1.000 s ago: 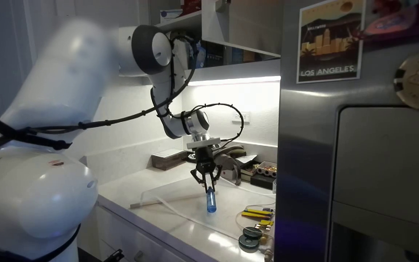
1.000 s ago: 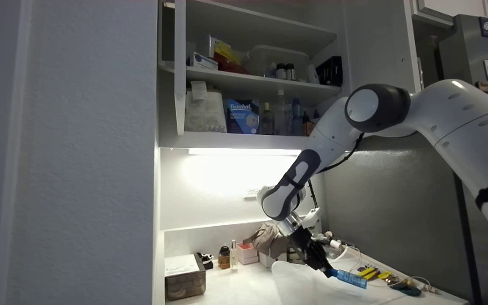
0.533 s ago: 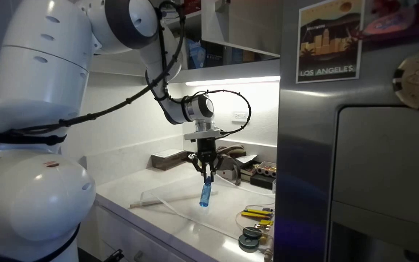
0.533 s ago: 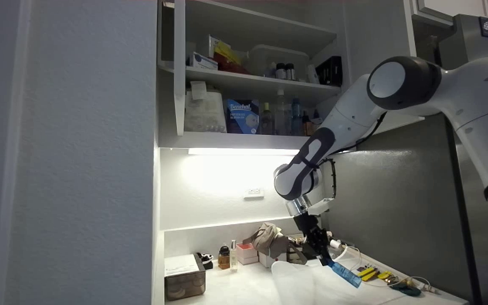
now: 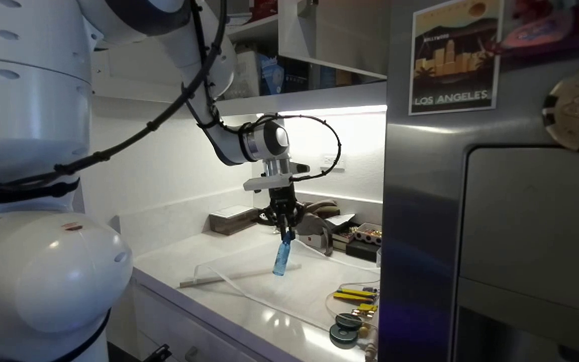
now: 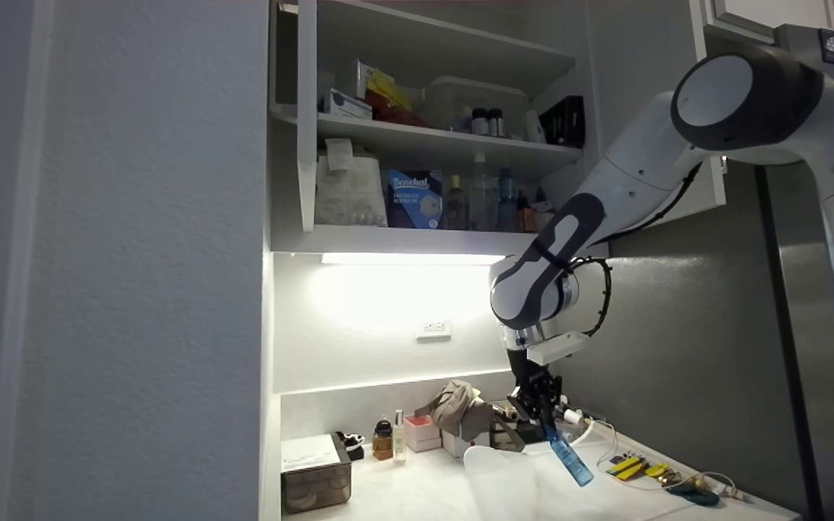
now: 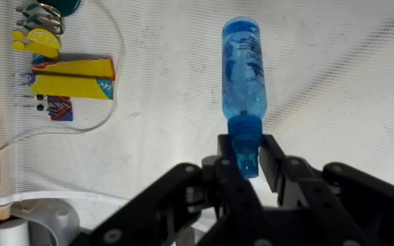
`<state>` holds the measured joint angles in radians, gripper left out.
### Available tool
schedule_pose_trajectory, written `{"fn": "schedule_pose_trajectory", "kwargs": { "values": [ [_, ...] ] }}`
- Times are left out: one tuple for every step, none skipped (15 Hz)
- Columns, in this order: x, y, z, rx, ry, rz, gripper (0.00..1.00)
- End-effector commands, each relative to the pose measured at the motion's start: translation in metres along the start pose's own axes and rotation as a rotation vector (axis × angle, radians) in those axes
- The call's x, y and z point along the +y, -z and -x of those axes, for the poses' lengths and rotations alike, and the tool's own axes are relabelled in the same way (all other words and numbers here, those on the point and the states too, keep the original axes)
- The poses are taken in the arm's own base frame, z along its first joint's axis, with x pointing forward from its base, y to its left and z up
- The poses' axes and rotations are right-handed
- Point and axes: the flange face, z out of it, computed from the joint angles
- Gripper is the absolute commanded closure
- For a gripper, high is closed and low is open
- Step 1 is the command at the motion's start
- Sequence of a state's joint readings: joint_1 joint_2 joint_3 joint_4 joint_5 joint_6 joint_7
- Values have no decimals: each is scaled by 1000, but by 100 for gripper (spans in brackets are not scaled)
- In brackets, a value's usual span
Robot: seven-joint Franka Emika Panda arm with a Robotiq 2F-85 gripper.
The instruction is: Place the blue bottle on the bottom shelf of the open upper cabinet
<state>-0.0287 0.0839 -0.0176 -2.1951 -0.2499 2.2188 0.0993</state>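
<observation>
The blue bottle (image 5: 281,260) hangs tilted, cap end up, above the counter in both exterior views (image 6: 571,462). My gripper (image 7: 245,140) is shut on its cap end; in the wrist view the bottle body (image 7: 244,73) points away from the fingers. The gripper also shows in both exterior views (image 5: 288,235) (image 6: 549,427). The white upper cabinet (image 6: 307,108) stands open above and behind the gripper. Its bottom shelf (image 6: 402,239) lies well above the bottle, with the light strip beneath it; its front edge also shows in an exterior view (image 5: 340,92).
The shelf holds a whitish container (image 6: 350,189), a blue box (image 6: 415,199) and several bottles (image 6: 456,204). The cabinet door (image 5: 332,37) and steel fridge (image 5: 422,201) stand beside the arm. A pale mesh (image 7: 169,102), yellow items (image 7: 72,85) and a dark box (image 6: 316,477) lie on the counter.
My gripper has risen with the bottle held, and the wrist has swung so the bottle hangs more steeply in an exterior view. The upper arm has drawn back from the cabinet.
</observation>
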Motion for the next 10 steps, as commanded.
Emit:
{"fn": "schedule_pose_trajectory", "kwargs": {
  "values": [
    [-11, 26, 26, 103, -94, 1, 94],
    [-14, 33, 31, 131, -120, -1, 94],
    [-18, 38, 36, 156, -140, 0, 94],
    [-20, 46, 40, 184, -164, 4, 94],
    [-22, 53, 44, 210, -188, 7, 94],
    [-24, 61, 48, 235, -208, 13, 94],
    [-25, 70, 52, 265, -231, 18, 94],
    [-26, 78, 56, 288, -249, 24, 94],
    [-27, 86, 59, 311, -267, 30, 94],
    [-27, 92, 64, 330, -283, 35, 94]
  ]
}}
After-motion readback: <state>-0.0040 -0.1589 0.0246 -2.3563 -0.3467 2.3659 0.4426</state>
